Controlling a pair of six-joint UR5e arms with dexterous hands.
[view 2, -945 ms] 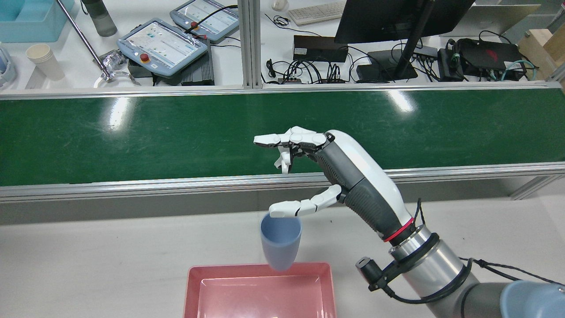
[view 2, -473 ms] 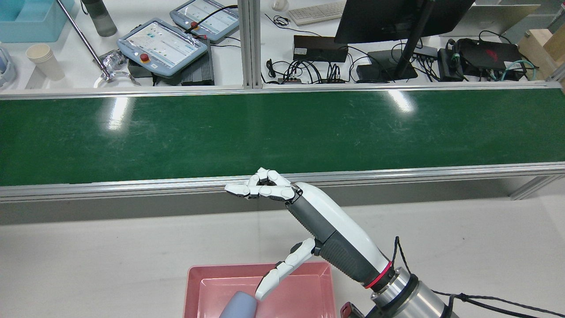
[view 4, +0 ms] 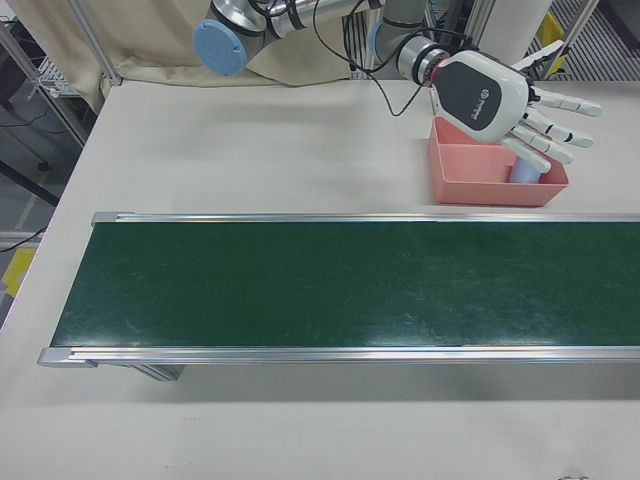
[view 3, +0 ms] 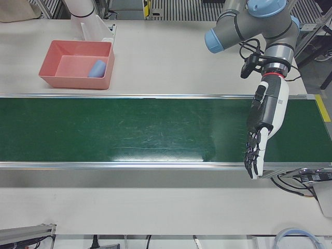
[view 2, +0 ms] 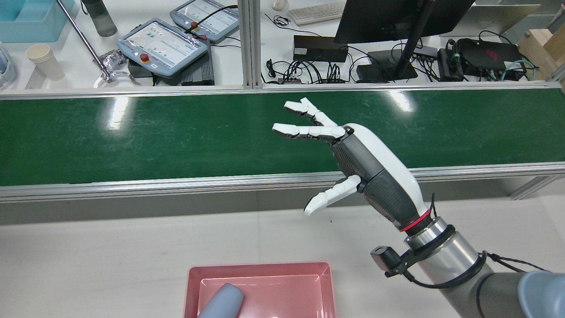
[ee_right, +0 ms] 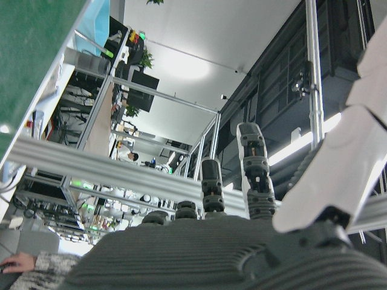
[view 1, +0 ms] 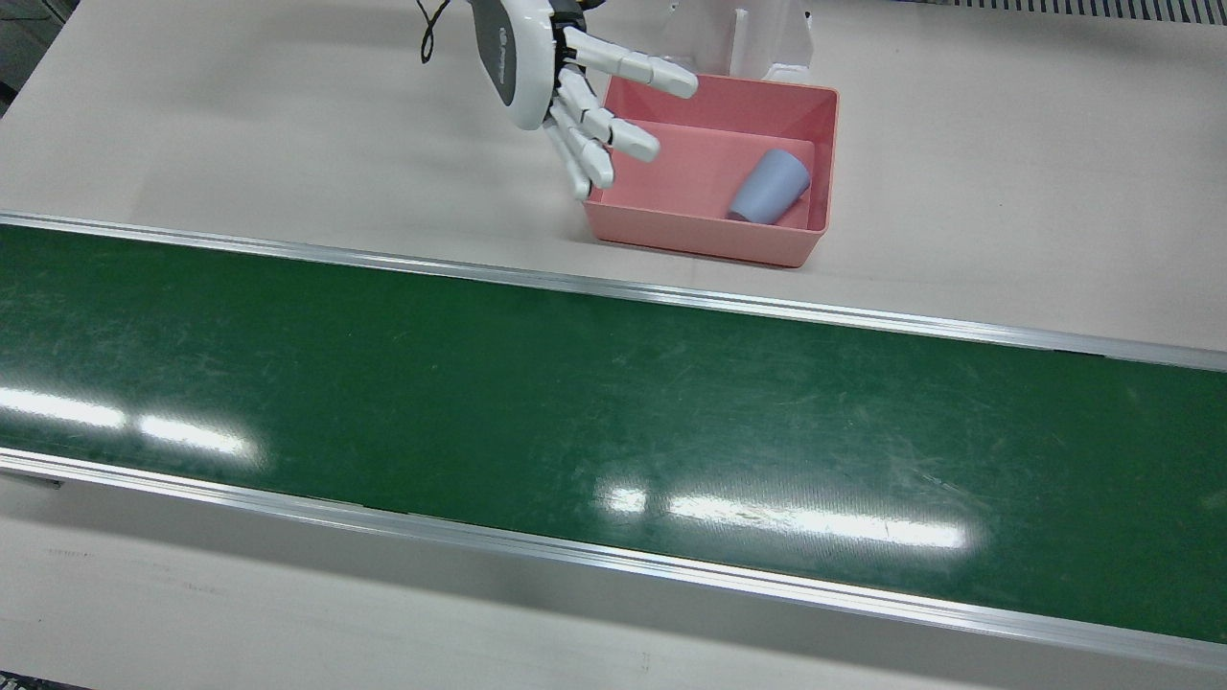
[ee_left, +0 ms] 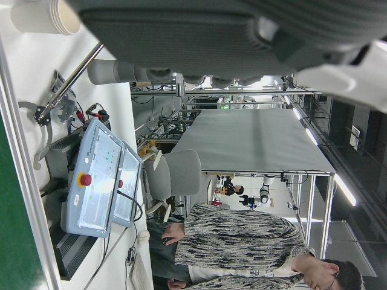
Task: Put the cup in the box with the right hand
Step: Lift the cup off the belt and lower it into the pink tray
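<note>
The blue cup [view 1: 770, 186] lies on its side on the floor of the pink box [view 1: 824, 153], near the box's end on the robot's left, with its wider mouth toward the pedestals and its narrower base toward the green conveyor belt [view 1: 575, 402]. The right hand [view 2: 353, 154] holds nothing; its fingers [view 1: 613, 134] are spread wide apart, and it hangs above the worktop [view 1: 240, 125] just beside the box's other end. Half a second ago, in the rear view, this hand was low over the box with one finger almost touching the cup; since then it has lifted up and away toward the belt and opened further, while the cup has stayed in the box at nearly the same spot. The left hand [view 3: 256, 150] hangs well apart at the far end of the belt, fingers pointing out nearly level and loosely straight, with nothing in them.
</note>
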